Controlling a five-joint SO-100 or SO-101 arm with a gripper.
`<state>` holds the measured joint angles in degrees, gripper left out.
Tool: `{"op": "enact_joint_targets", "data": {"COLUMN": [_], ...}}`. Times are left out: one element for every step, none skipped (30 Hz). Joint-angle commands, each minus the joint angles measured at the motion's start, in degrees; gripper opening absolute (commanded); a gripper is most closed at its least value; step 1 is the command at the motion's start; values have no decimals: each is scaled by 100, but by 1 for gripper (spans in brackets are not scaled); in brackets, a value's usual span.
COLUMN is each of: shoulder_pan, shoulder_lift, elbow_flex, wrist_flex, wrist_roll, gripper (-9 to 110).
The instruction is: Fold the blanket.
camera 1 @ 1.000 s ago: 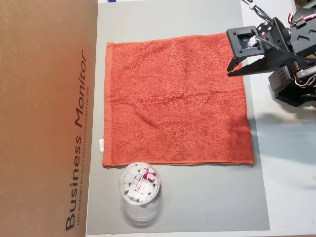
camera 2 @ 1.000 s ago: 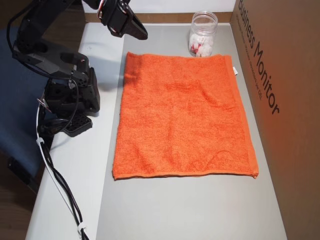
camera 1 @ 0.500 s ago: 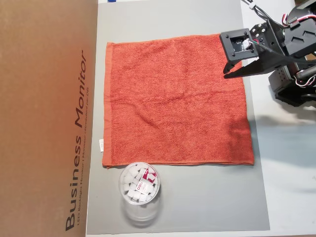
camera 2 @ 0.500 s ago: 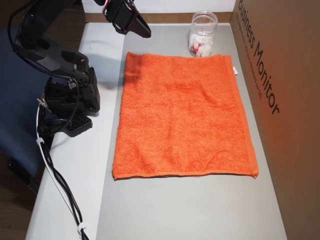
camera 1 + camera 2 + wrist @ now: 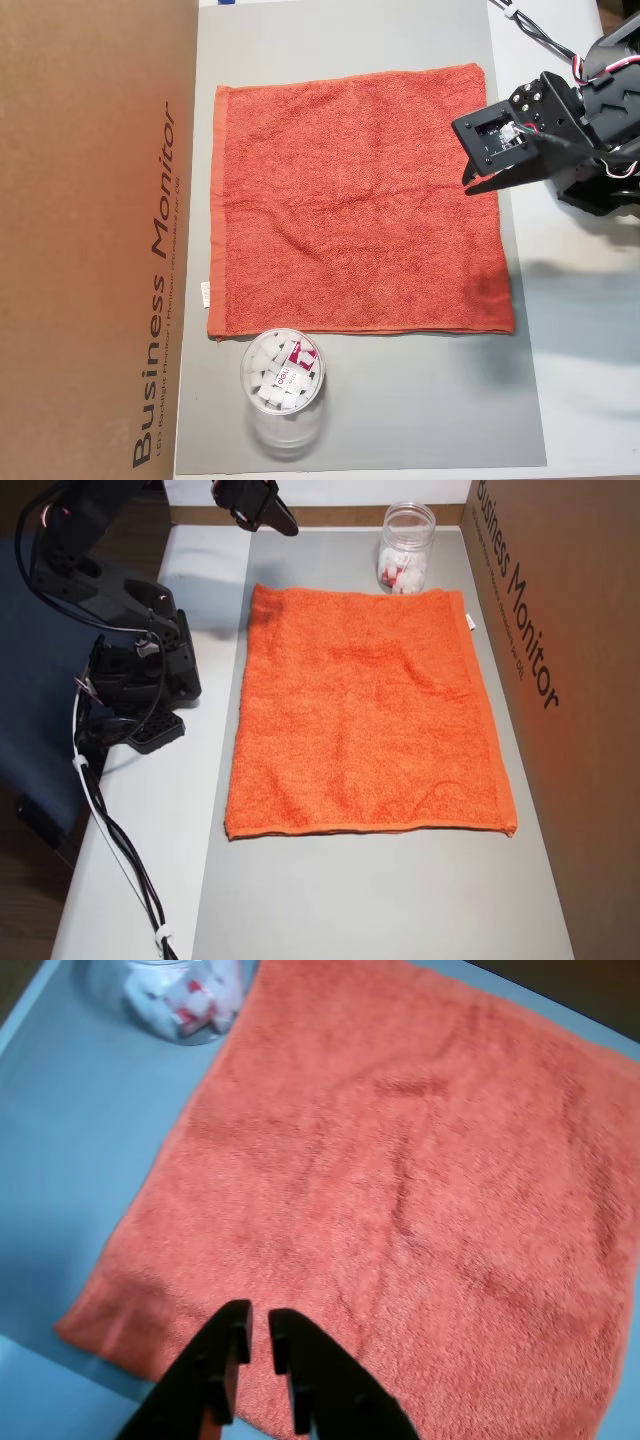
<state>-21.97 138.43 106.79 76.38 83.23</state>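
Observation:
The blanket (image 5: pixel 350 200) is an orange-red terry towel lying flat and unfolded on a grey mat (image 5: pixel 400 400), with a small white tag (image 5: pixel 205 292) on its left hem. My gripper (image 5: pixel 468 186) hovers over the towel's right edge, above the cloth and not touching it. In the wrist view the blanket (image 5: pixel 420 1160) fills most of the frame. There my gripper (image 5: pixel 255 1318) shows two black fingers with only a thin slit between them and nothing held. In the other overhead view the gripper (image 5: pixel 290 528) is above the blanket's (image 5: pixel 365 710) far left corner.
A clear cup (image 5: pixel 282 385) of small white and red items stands just off the towel's lower left corner. A large cardboard box (image 5: pixel 90 240) walls the left side. The arm's base (image 5: pixel 140 680) and cables sit on the white table beside the mat.
The gripper has shifted along the towel's edge, from near the corner toward the cup's side. The towel and cup have not moved.

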Motion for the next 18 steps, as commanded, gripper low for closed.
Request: {"op": "enact_joint_targets", "data": {"shoulder_pan": [-220, -360, -448, -527, -589, -642, -694, -712, -729, -729, -729, -729, -738, -738, -747, -782, -853, -905], "shoulder_lift": [0, 0, 0, 0, 0, 0, 0, 0, 0, 0, 0, 0, 0, 0, 0, 0, 0, 0], "elbow_flex": [-167, -158, -141, -79, -35, 18, 62, 114, 167, 246, 334, 422, 510, 598, 686, 756, 809, 853], "wrist_flex": [9, 9, 9, 9, 9, 9, 9, 9, 9, 9, 9, 9, 9, 9, 9, 9, 0, 0], "wrist_roll": [-9, -9, -9, -9, -9, -9, -9, -9, -9, -9, -9, -9, -9, -9, -9, -9, -9, -9], "gripper": [0, 0, 0, 0, 0, 0, 0, 0, 0, 0, 0, 0, 0, 0, 0, 0, 0, 0]}}
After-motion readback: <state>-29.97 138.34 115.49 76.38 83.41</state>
